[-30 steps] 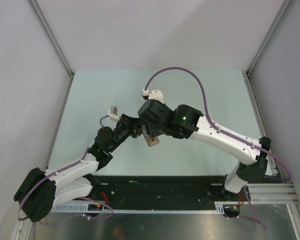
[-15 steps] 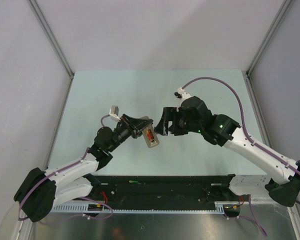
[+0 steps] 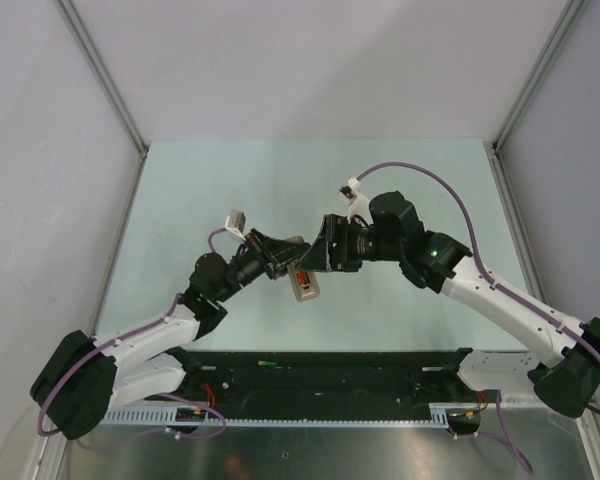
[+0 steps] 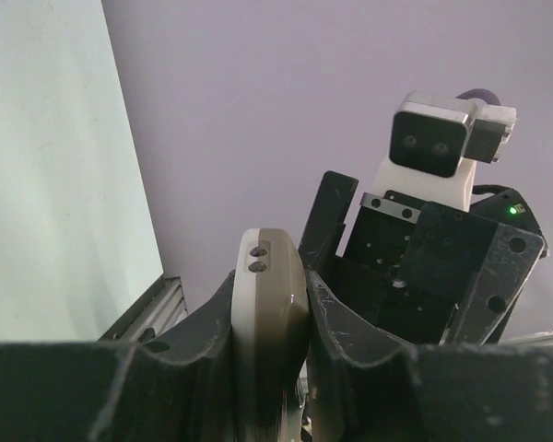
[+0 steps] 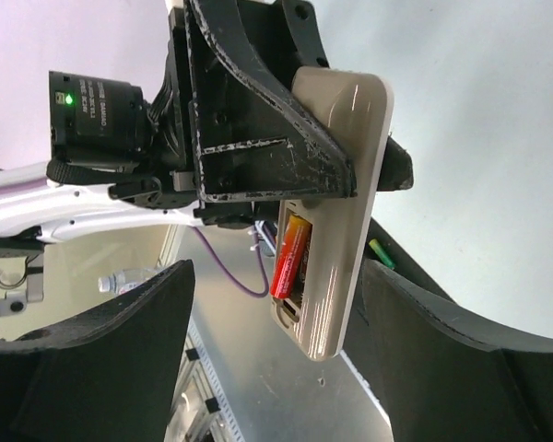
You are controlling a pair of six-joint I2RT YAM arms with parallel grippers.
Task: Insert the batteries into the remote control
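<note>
1. Nearest in, on the dark strip by the arm bases, there's a green cylinder (image 5: 380,250). It's probably one of the batteries, though too small to be sure. If it is one, expect it to be light, smooth and quick to roll, so pinch it across the middle of its length, not at the ends.

2. Up over the bench (image 3: 200,190), the left fingers (image 4: 207,322) are closed tight on the remote control (image 5: 350,166). They hold it clear of the surface, one finger on its back and one on its front, near one end. That's a sensible hold, because the body is a stiff, light plastic shell with slick faces. A firm clamp there leaves the open battery bay at the free end exposed.

3. In that bay sits a red battery (image 5: 290,253), lying lengthwise. Whether the slot beside it is filled, I can't tell.

4. Just past it, the right fingers (image 5: 120,350) are spread wide and carry nothing. They point at the remote's bay end, close to it but not touching.

5. Judgement call: any pressing on the battery should go straight down into the bay. A sideways shove could twist the smooth casing in the left grip, and the spring contacts are the delicate part.

6. Beyond the arms, the far stretch of bench runs to the back wall.
</note>
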